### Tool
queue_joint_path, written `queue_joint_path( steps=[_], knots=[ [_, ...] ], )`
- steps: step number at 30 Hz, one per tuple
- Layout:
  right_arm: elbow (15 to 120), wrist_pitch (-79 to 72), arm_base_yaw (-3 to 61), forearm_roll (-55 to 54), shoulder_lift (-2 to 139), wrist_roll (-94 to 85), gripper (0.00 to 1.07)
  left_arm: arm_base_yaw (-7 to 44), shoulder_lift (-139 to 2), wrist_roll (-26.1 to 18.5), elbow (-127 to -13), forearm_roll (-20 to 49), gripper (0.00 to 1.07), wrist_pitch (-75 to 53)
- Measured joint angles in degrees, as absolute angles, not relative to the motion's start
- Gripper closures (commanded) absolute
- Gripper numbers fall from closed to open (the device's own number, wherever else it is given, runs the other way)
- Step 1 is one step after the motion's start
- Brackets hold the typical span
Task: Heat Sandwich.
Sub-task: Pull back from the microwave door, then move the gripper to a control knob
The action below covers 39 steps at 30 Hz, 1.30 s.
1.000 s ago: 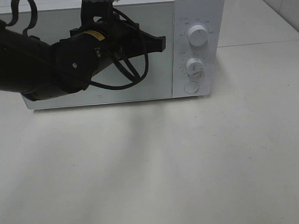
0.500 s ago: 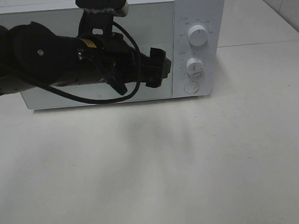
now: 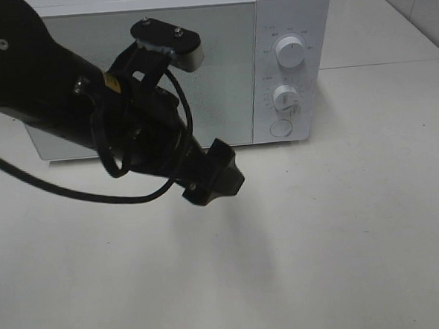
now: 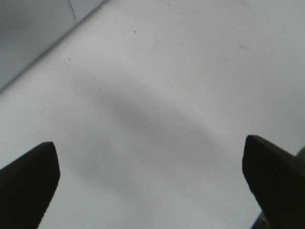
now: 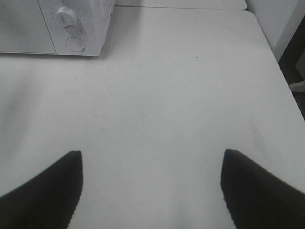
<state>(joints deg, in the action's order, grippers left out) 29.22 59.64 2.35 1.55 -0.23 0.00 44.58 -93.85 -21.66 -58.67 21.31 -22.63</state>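
The sandwich is out of view in every frame. The white microwave stands at the back of the table with its door shut. My left gripper hangs over the table just in front of the door's lower right corner. In the left wrist view the left gripper is open, its two dark fingertips far apart with only bare tabletop between them. My right gripper is also open and empty above the table, to the right of the microwave; the high view does not show it.
The microwave's control panel carries two knobs and a round button. A black cable trails from the left arm over the white table. The table's right edge shows in the right wrist view.
My left arm has drawn back from the microwave door and come down toward the table's front. Its jaws have stayed open. The right gripper's view shows no earlier frame.
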Motion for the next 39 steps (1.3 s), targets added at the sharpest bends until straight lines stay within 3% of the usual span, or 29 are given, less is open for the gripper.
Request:
queue_joint_path(
  steps=[5, 8, 9, 13, 20, 25, 26, 39],
  knots=[
    [29.22, 59.64, 2.35, 1.55, -0.23, 0.0, 0.31, 44.58, -91.85, -18.68, -58.67, 16.96, 0.05, -31.4],
    [29.22, 59.64, 2.35, 1.55, -0.23, 0.0, 0.31, 44.58, -90.99, -10.31, -58.67, 9.97, 0.05, -36.61],
    [29.22, 59.64, 2.35, 1.55, -0.23, 0.0, 0.31, 44.58, -90.99, -10.31, -58.67, 9.97, 0.05, -36.61],
    [29.22, 59.64, 2.35, 1.55, -0.23, 0.0, 0.31, 44.58, -90.76, -1.66, -58.67, 1.78, 0.05, -44.18],
    [29.22, 59.64, 2.35, 1.55, -0.23, 0.0, 0.31, 41.48, -90.53, 0.92, -58.67, -0.34, 0.05, -49.73],
    [29.22, 59.64, 2.35, 1.55, -0.23, 0.0, 0.31, 33.17, -90.53, 0.97, -58.67, 0.97, 0.05, -52.65],
    [29.22, 59.64, 2.35, 1.55, -0.23, 0.0, 0.31, 29.56, -90.53, 0.69, -58.67, 1.6, 0.05, -54.6],
    [29.22, 59.64, 2.35, 1.55, -0.23, 0.0, 0.31, 13.98, -86.12, 0.46, -57.35, 3.38, 0.05, -59.24]
  ],
)
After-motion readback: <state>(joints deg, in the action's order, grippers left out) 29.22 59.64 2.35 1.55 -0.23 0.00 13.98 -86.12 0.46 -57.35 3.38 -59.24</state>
